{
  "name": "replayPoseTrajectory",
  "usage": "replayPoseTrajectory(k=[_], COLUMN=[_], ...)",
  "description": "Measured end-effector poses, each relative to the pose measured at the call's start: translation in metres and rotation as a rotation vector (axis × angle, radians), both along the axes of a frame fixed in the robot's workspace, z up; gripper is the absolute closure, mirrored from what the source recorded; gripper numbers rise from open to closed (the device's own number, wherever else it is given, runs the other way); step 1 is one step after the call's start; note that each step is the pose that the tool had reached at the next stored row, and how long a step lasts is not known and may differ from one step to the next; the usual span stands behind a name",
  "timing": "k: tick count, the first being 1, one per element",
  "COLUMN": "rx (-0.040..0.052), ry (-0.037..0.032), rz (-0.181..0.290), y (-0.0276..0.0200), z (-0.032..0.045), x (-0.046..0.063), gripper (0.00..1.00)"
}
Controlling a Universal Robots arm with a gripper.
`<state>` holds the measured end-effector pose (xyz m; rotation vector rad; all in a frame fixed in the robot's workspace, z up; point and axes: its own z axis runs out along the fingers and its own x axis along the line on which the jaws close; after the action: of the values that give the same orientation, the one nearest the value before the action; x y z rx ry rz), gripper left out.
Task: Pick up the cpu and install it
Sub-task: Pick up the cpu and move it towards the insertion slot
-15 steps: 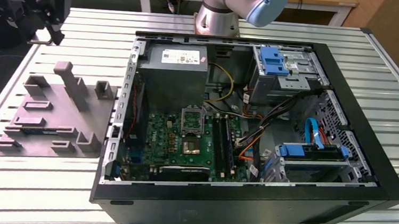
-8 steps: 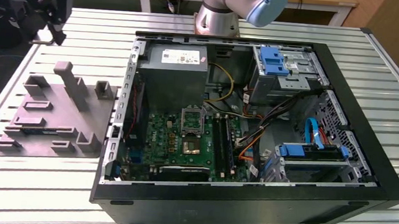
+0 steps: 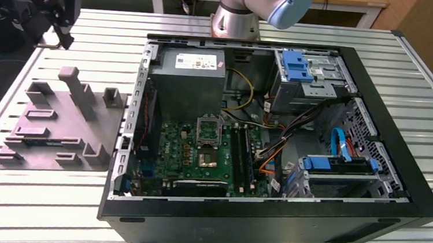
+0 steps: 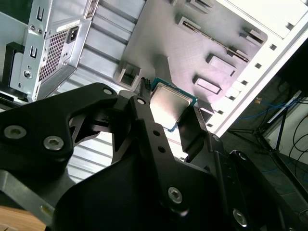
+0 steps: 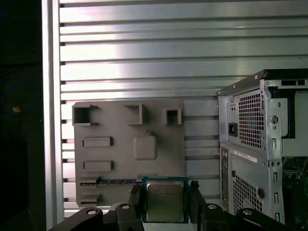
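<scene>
We log the cpu [image 5: 165, 202] as a small flat square chip with a dull silvery metal lid, faint print and a thin blue-green rim, face-on in the first wrist view and tilted in the second wrist view. The gripper [image 5: 165, 194] has its black jaws drawn in narrow on two opposite edges of the cpu, one of its fingers [image 5: 136, 196] on each side, holding it in the air. We place the cpu above one edge of the grey holder plate [image 5: 125, 154] on the slatted table [image 5: 144, 48], beside the computer case [image 5: 260, 144] and outside it.
</scene>
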<state>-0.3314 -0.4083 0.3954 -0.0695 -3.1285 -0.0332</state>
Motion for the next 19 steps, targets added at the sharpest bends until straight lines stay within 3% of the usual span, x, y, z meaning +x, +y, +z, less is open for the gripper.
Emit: replayPoseTrajectory(k=[19], rx=[0.0], ry=[0.0001], rz=[0.0], y=[0.0], z=[0.0], x=[0.0057], gripper=[0.53])
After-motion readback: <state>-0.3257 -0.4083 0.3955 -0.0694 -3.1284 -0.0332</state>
